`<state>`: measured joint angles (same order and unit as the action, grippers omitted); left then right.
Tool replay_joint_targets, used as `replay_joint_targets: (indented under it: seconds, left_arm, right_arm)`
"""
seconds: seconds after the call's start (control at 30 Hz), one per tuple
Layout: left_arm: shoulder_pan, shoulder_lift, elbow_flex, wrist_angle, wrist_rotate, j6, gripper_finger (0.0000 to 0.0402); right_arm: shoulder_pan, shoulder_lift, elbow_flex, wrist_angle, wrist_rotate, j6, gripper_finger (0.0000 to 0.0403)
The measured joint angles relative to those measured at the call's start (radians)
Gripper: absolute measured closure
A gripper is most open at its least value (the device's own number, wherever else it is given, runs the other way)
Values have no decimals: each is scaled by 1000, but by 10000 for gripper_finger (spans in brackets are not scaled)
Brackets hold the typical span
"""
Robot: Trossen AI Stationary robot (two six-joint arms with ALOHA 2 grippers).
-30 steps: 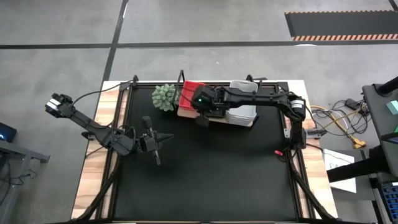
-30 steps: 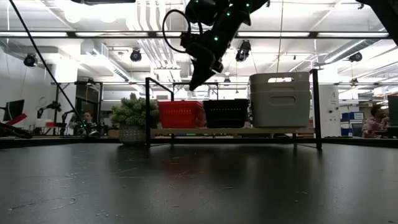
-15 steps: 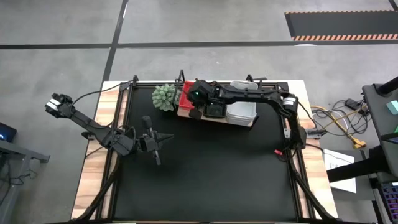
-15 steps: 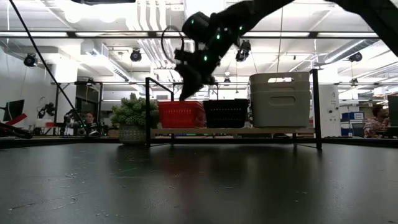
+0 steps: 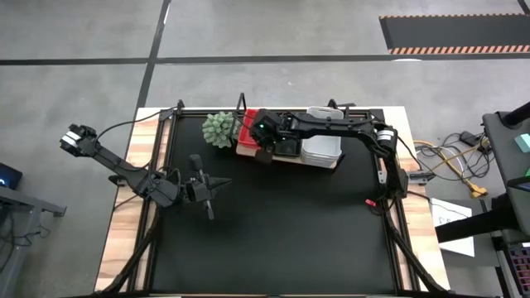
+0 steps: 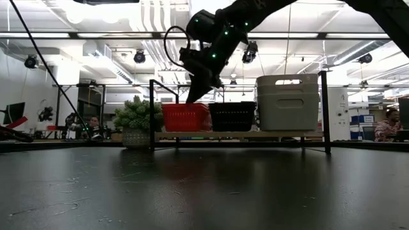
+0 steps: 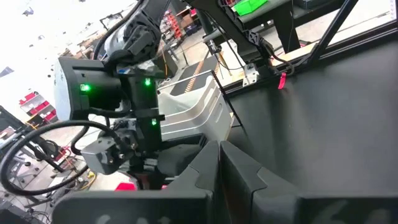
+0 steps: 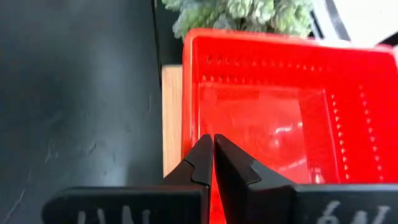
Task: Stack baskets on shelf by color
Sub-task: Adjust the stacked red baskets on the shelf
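Step in hand: I judge stacking is nearly finished; no loose basket lies on the black mat [image 5: 273, 223]. My next move calls for lifting clear without snagging a rim.

Wooden shelf [image 6: 230, 135], one, at the table's far edge, bearing every basket visible.

Basket stacks, three, side by side: white stack [image 6: 287, 102], tallest; black stack [image 6: 232, 116], middle; red stack [image 8: 273, 118], beside the plant. I cannot count layers within any stack.

Green spiky plant [image 6: 134, 118], one, just beside the red stack.

Right gripper [image 8: 212, 163], one, fingers pressed together, empty, hovering over the red stack's near rim.

Left gripper [image 7: 221, 167], one, fingers pressed together, empty, parked well apart over the mat.
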<state>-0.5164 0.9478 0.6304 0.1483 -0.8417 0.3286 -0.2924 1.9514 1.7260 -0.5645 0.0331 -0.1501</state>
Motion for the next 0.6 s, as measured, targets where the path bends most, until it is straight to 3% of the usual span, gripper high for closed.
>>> replay_joint_targets:
  seconds: [0.6]
  left_arm:
    - [0,0,0,0,0,0,402]
  right_arm:
    - [4,0,23,-176,19,-20,394]
